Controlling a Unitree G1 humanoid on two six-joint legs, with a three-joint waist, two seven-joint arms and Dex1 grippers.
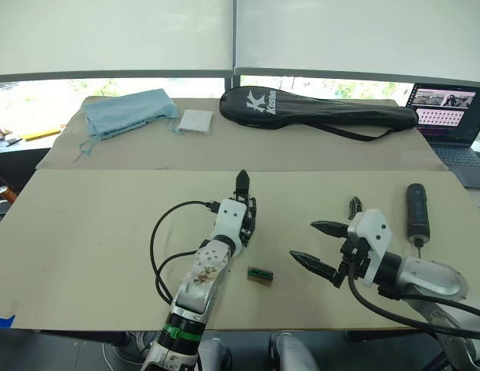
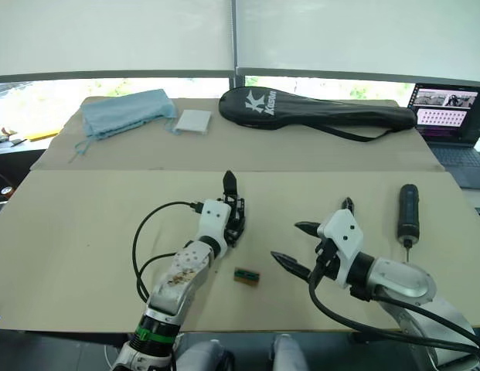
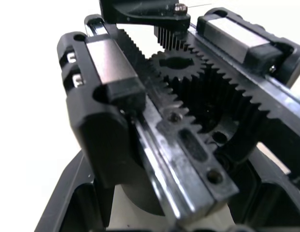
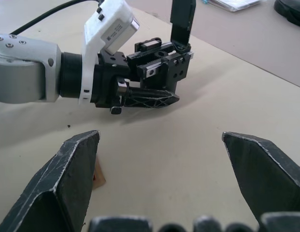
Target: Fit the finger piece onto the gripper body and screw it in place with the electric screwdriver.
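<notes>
The left gripper (image 4: 150,92) was letting go of the blocky, toothed-rack gripper body (image 4: 162,65) between its fingers. The right gripper (image 1: 321,246) stood spread wide, empty, its matte wedge fingers (image 4: 67,179) apart.

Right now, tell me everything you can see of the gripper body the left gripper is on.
The gripper body is a small black blocky mechanism, plastic by its look, standing on the tan table. One black finger stands up from it. The left wrist view shows its toothed racks, a central gear, metal rails and screws. The left gripper is opening around it, one latticed finger lying along its side.
</notes>
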